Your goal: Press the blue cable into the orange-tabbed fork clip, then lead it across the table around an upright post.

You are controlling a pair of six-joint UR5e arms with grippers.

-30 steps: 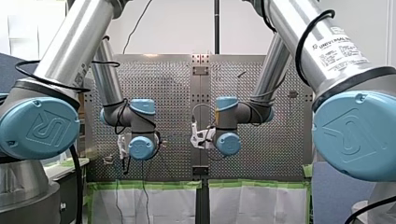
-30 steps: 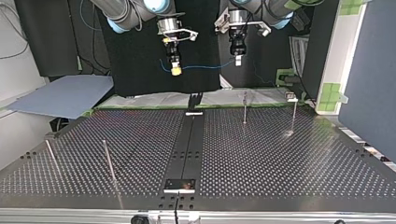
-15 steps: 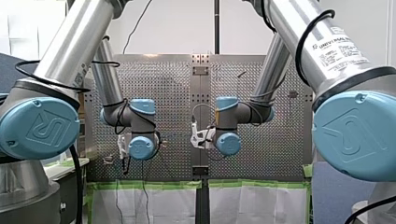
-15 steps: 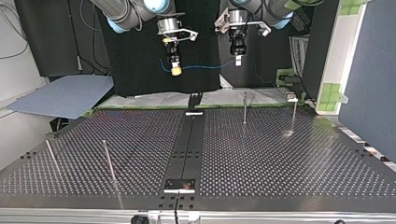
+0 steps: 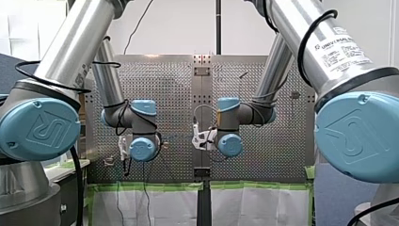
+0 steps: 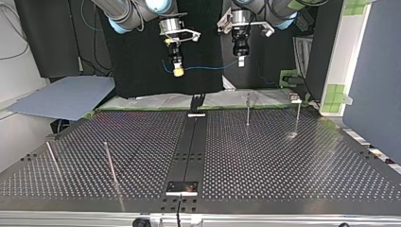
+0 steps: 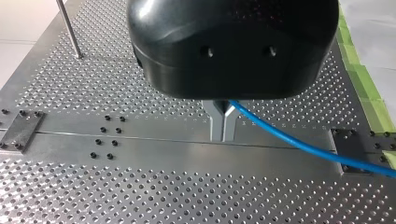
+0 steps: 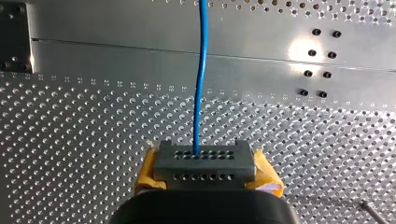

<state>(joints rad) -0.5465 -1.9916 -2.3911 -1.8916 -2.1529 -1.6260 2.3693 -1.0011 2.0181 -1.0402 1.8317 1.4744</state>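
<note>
Perforated table (image 6: 283, 156) well below both claws. Left claw (image 7: 222, 133) pinched shut on blue cable (image 7: 299, 144); right claw (image 8: 204, 164) clamped on it too, cable strung between. Risk: slack span snagging post (image 6: 248, 109) on descent, missing clip.

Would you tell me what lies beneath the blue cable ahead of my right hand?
Bare perforated table and its smooth centre strip; the hand hides what lies under the gripped end of the cable.

Perforated metal table (image 6: 293, 161), smooth centre strip (image 6: 191, 142), thin upright posts (image 6: 248, 111) on either side
</note>
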